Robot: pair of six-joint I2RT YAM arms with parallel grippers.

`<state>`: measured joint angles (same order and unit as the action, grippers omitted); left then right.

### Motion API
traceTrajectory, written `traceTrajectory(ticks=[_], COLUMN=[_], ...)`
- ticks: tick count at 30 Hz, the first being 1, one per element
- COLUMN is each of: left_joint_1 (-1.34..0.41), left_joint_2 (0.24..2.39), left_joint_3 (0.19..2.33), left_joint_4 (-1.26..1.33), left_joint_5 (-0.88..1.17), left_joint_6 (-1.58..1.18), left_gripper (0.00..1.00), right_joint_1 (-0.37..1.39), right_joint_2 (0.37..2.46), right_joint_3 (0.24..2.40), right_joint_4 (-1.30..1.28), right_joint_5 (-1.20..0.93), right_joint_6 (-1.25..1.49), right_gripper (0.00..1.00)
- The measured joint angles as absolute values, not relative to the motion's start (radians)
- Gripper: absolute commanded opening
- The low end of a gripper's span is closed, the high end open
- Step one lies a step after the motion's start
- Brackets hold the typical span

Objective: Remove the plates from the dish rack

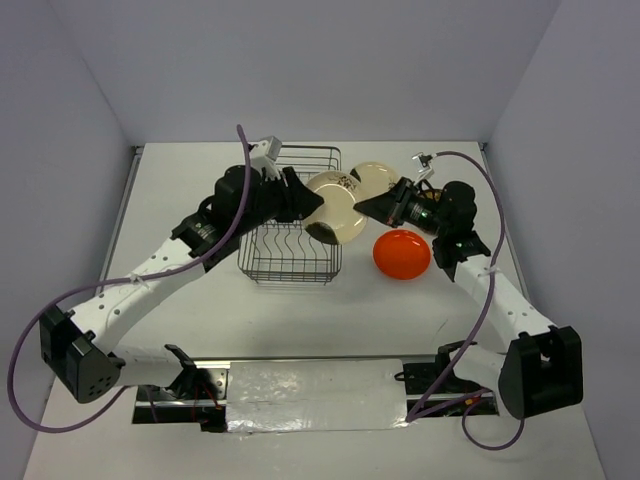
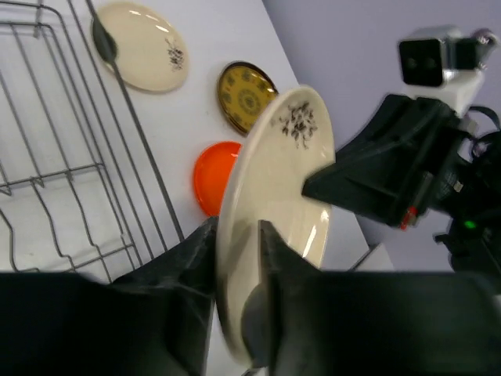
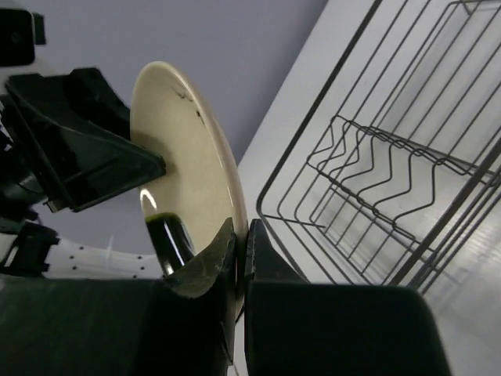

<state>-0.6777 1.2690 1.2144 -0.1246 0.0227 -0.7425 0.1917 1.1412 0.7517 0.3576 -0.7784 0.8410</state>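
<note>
1. Cream plate [image 1: 338, 222] is held on edge in the air, just right of the dish rack [image 1: 290, 265], blotched face toward the top camera.
2. Right tool pinches its rim; left tool is letting go on the opposite side.
3. Orange plate [image 1: 402, 255], brown patterned plate [image 2: 246, 98] and second cream plate [image 1: 378, 178] lie flat on the desk [image 1: 200, 180].

Surface: white table [image 1: 200, 310]. Wire dish rack [image 1: 290, 282] stands on it, centre of top view. Orange plate [image 1: 402, 255] lies flat right of rack, apart from it. Cream plate with dark blotch [image 1: 375, 178] lies above that, toward upper centre-right. In left wrist view, brown plate with yellow pattern [image 2: 245, 97] lies between those two.
</note>
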Motion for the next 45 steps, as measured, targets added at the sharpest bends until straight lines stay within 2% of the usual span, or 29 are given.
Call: traceTrajectory(ticks=[1,5,9,16,20,25,26,28,29,30,32,33,34,36,38,39,40,41,43,45], left_joint_1=[-0.674,-0.676,-0.677,-0.673,-0.674,-0.680,-0.683,-0.686,-0.686,-0.687,-0.689,-0.689,-0.689,-0.689,-0.689,-0.689,-0.689,-0.689,-0.681,-0.658], left_joint_2=[1.276,1.353,1.417,1.245,1.159,1.054,1.037,1.009,0.999,0.987,0.964,0.956,0.949,0.945,0.947,0.948,0.950,0.953,0.965,0.997], left_joint_3=[1.215,1.322,1.435,1.282,1.245,1.141,1.124,1.104,1.101,1.097,1.097,1.097,1.096,1.095,1.094,1.093,1.093,1.093,1.094,1.097], left_joint_4=[-0.119,-0.253,-0.443,-0.588,-0.625,-0.653,-0.668,-0.697,-0.709,-0.719,-0.734,-0.741,-0.748,-0.767,-0.790,-0.800,-0.809,-0.817,-0.825,-0.830], left_joint_5=[0.015,-0.105,-0.308,-0.485,-0.496,-0.453,-0.447,-0.445,-0.444,-0.444,-0.445,-0.447,-0.453,-0.467,-0.484,-0.493,-0.503,-0.519,-0.548,-0.563], left_joint_6=[-0.743,-0.754,-0.755,-0.698,-0.662,-0.652,-0.652,-0.651,-0.650,-0.649,-0.641,-0.635,-0.633,-0.632,-0.635,-0.635,-0.636,-0.637,-0.639,-0.640], left_gripper=[0.99,0.99,0.99,0.99,1.00,1.00,0.99,0.99,0.99,1.00,0.99,0.99,1.00,1.00,0.99,1.00,0.99,1.00,1.00,1.00], right_joint_1=[0.192,0.157,0.021,-0.121,-0.120,-0.109,-0.105,-0.094,-0.086,-0.078,-0.054,-0.042,-0.028,0.002,0.033,0.044,0.057,0.068,0.081,0.081], right_joint_2=[1.140,1.154,1.278,1.654,1.848,2.022,2.043,2.074,2.084,2.090,2.101,2.106,2.112,2.128,2.136,2.133,2.120,2.100,2.031,1.941], right_joint_3=[0.756,0.775,0.812,1.015,1.208,1.399,1.420,1.453,1.466,1.477,1.512,1.538,1.565,1.649,1.724,1.742,1.744,1.728,1.647,1.556], right_joint_4=[0.359,0.271,0.214,0.140,0.103,0.053,0.039,0.005,-0.014,-0.033,-0.076,-0.107,-0.140,-0.241,-0.331,-0.365,-0.393,-0.413,-0.446,-0.492], right_joint_5=[-0.776,-0.694,-0.561,-0.445,-0.435,-0.420,-0.416,-0.404,-0.396,-0.395,-0.390,-0.388,-0.381,-0.348,-0.293,-0.251,-0.212,-0.167,-0.079,-0.002], right_joint_6=[0.843,0.841,0.881,0.904,0.888,0.858,0.850,0.834,0.821,0.813,0.786,0.765,0.745,0.693,0.632,0.612,0.595,0.574,0.548,0.515], right_gripper=[0.00,0.00,0.00,0.00,0.00,0.08,0.10,0.23,0.32,0.48,0.59,0.68,0.69,0.80,0.81,0.90,0.91,0.91,1.00,1.00])
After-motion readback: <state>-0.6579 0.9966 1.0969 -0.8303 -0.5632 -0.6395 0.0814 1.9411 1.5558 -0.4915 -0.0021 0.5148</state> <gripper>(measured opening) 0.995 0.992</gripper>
